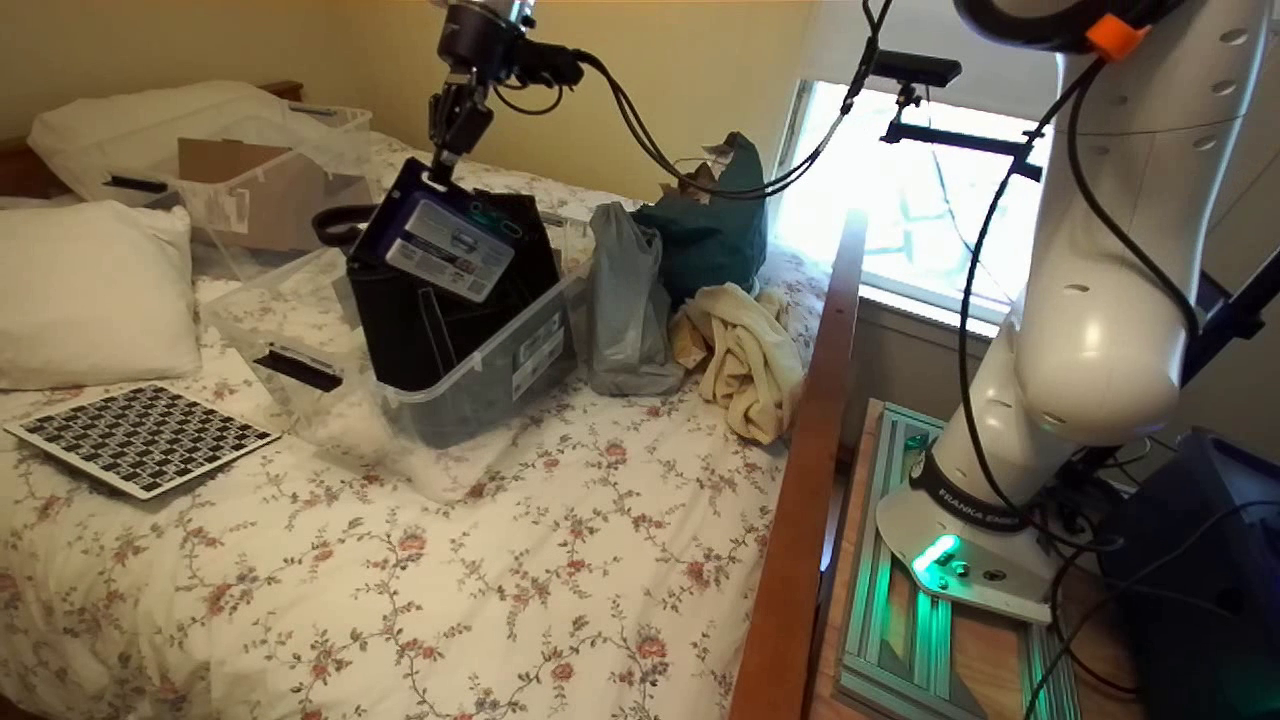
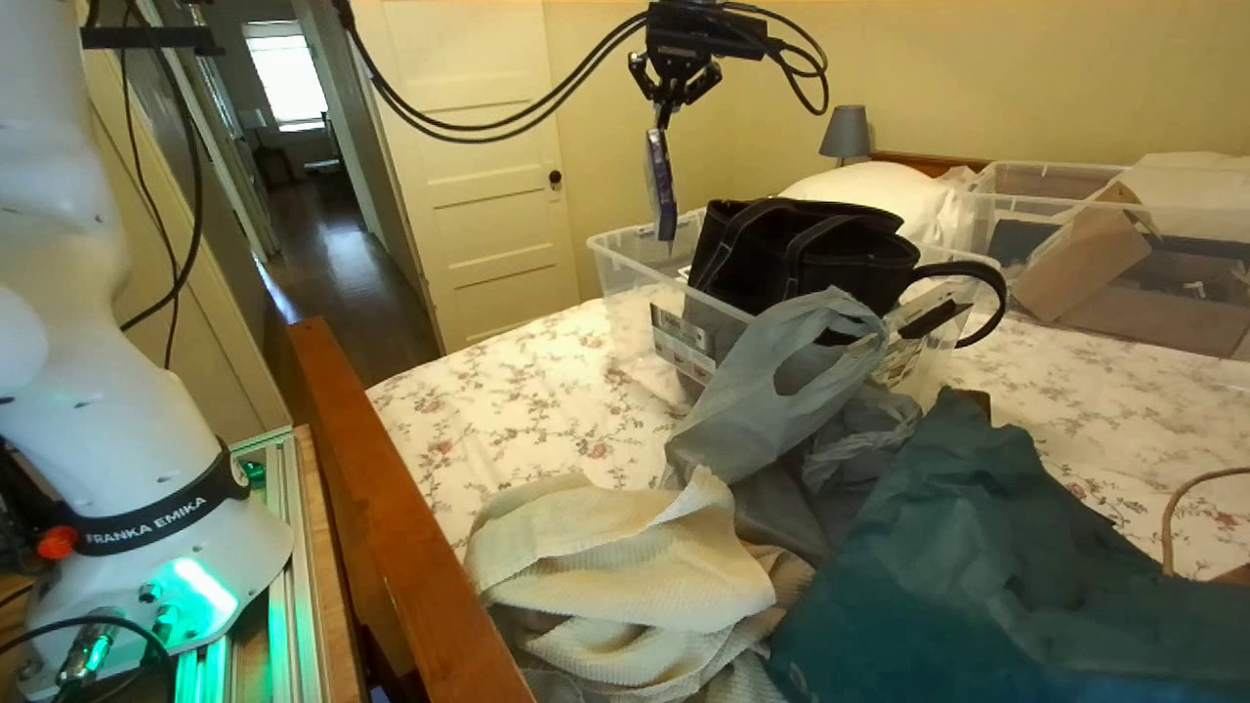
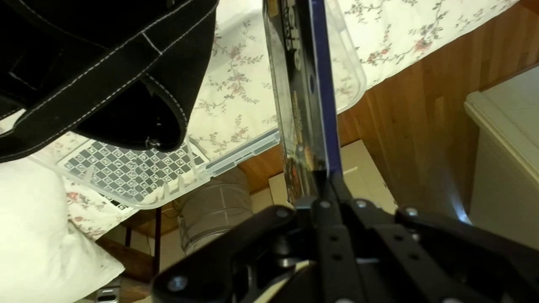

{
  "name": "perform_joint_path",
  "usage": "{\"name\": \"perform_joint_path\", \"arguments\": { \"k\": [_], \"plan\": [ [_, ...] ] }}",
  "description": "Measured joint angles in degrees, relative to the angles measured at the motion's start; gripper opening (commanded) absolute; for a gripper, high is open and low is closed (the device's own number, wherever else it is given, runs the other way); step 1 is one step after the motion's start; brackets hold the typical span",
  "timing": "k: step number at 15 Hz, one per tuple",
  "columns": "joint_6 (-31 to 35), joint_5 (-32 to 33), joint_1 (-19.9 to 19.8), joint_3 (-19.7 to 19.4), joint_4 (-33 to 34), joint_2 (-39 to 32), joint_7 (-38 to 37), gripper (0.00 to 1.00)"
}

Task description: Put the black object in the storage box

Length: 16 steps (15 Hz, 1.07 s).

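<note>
Black, soft, boxy bag with loop handles [image 2: 801,256] sits inside the translucent, low-walled plastic tub [image 1: 480,402], at ten o'clock in the wrist view from the black jointed gripper [image 3: 329,187], which pinches a flat, purple-edged package [image 3: 306,97], so lowering that probably calls for the gap at the bag's three o'clock.

Stands on a flared white base [image 1: 960,575] with a green-glowing light [image 1: 937,553], and extends a thick white arm [image 1: 1110,330] past the top edge in both exterior views. Points the black gripper [image 1: 443,163] downward, slightly tilted in an exterior view, with fingers [image 3: 342,193] pressed into a narrow pinch; carries slack cables [image 2: 471,140] looping away.
</note>
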<state>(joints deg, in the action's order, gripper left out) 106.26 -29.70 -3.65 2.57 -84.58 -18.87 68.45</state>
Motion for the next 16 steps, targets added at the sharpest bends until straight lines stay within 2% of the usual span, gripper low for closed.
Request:
{"name": "perform_joint_path", "arguments": {
  "k": [4,11,16],
  "plan": [
    [1.37,0.0,-0.11,0.3,2.92,-3.21,-0.49,0.02],
    [1.91,0.09,-0.46,0.54,3.29,-3.8,-0.55,0.0],
    [4.31,0.09,-0.9,1.18,4.98,-6.73,-0.36,0.0]
  ]
}}
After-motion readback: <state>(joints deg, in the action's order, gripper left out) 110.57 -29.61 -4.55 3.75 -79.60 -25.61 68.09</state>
